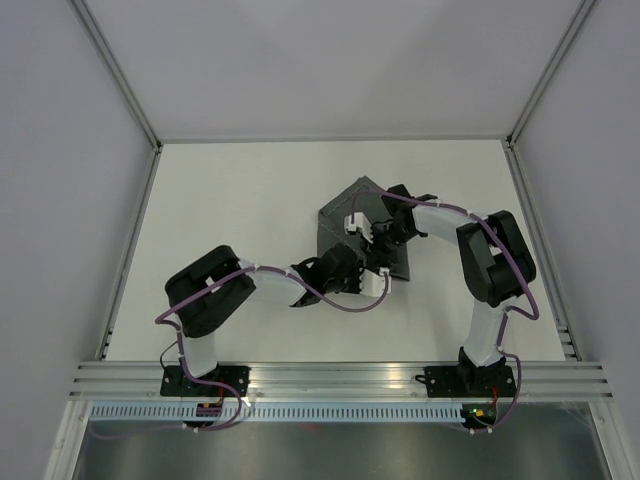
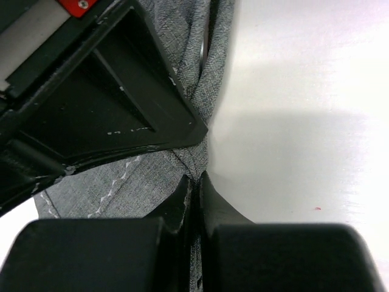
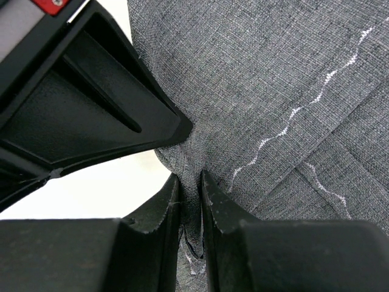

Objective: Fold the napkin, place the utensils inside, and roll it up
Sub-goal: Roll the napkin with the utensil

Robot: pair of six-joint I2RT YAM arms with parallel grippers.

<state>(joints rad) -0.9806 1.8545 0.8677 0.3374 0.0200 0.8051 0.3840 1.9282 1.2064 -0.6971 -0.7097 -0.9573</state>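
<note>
Grey napkin [image 1: 338, 222] sits near the middle of the bench [image 1: 230, 190]. Left jaws shut on its edge; right jaws narrow, pinching a fold. Folding step; next probably needs the right letting go.

You're in a robotics lab cell. Pale panels [image 1: 50, 200] wall in a white table [image 1: 240, 190]; an aluminium rail [image 1: 330, 378] carries the left arm [image 1: 215, 295] and right arm [image 1: 495, 260].

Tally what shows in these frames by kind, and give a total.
napkin: 1
grippers: 2, the left gripper and the right gripper, each pinching the napkin
utensils in view: 0
total: 3
</note>
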